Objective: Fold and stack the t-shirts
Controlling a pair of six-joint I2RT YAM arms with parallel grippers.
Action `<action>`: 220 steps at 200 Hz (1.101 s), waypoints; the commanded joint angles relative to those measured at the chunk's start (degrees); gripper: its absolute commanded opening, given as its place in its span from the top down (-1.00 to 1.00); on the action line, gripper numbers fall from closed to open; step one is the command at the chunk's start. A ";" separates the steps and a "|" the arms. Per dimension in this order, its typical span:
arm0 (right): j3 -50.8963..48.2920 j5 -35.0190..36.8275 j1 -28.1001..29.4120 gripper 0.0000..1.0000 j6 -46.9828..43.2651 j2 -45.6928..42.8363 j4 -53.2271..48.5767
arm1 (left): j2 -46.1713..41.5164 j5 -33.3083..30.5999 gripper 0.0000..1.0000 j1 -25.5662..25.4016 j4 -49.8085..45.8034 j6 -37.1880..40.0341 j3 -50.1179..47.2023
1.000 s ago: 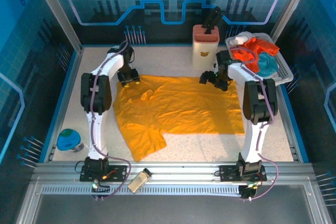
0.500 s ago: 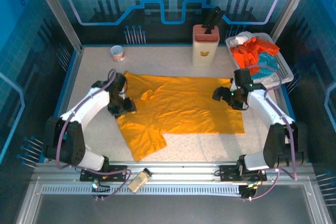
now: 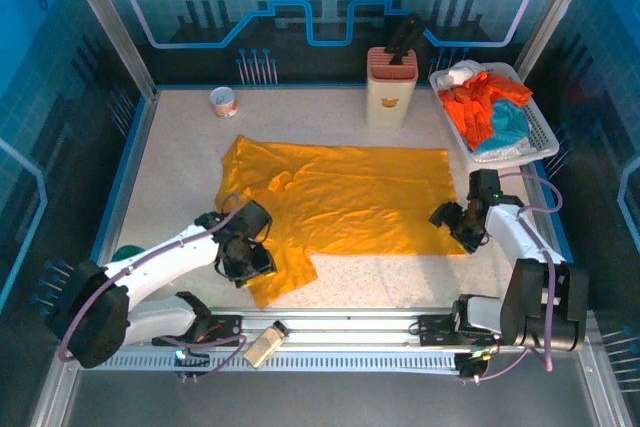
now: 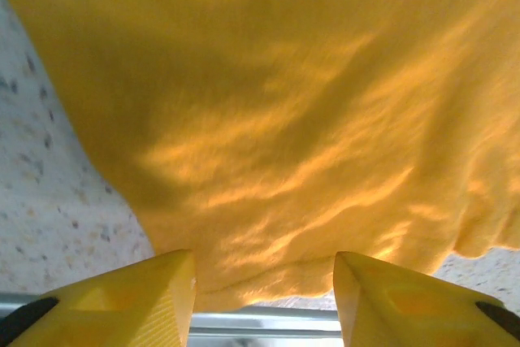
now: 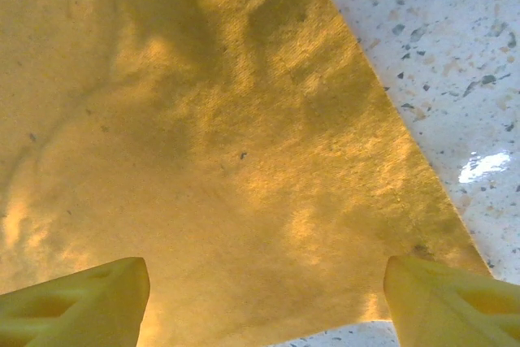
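Above the table, golden-yellow t-shirt (image 3: 350, 197): spread flat and unfolded on the table (image 3: 180, 177), between the two arms, with one sleeve reaching toward the near rail.
Top view, left gripper (image 3: 248, 257): low over that near sleeve, cloth under and ahead of it.
Top view, right gripper (image 3: 455, 225): low at the shirt's near corner on its own side, the cloth ahead of it.
Top view, other t-shirts: an orange-red shirt (image 3: 475, 107) and a teal shirt (image 3: 508, 127) are heaped in a white basket (image 3: 543, 137), well beyond the right gripper.
Left wrist view, left gripper (image 4: 264, 298): fingers (image 4: 138, 294) are spread and pinch nothing. The sleeve hem lies just ahead, across the gap between them. Bare table shows off to their left.
Right wrist view, right gripper (image 5: 264, 298): fingers (image 5: 81, 298) stand wide apart with nothing held. The shirt corner lies ahead of them, its tip just beside the right-hand finger. Bare table shows to the right.
Step, by my reading: both tools look set to pinch the near edge for a first fold. No fold is made yet.
Risk, right side: the corner sits at the outer finger rather than mid-gap, so closing there could catch a mere sliver and drop it on lifting.
Risk, left side: the wrinkled sleeve could bunch, or only its top layer could be nipped, leaving a crooked fold.
Risk, both: lifting unevenly would drag the shirt askew.
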 commanded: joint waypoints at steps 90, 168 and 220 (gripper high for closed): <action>-3.87 1.29 -7.08 -0.25 -1.61 -1.57 0.12 | 4.42 -1.10 0.11 -10.35 6.66 -14.07 -5.75; -5.46 -1.85 -6.12 0.25 -1.36 1.88 4.39 | 8.33 -2.23 0.37 -10.41 10.83 -14.02 -6.52; -4.76 -2.35 -6.04 0.80 -2.29 2.25 5.10 | 8.89 -3.60 0.69 -10.35 8.20 -12.51 -4.81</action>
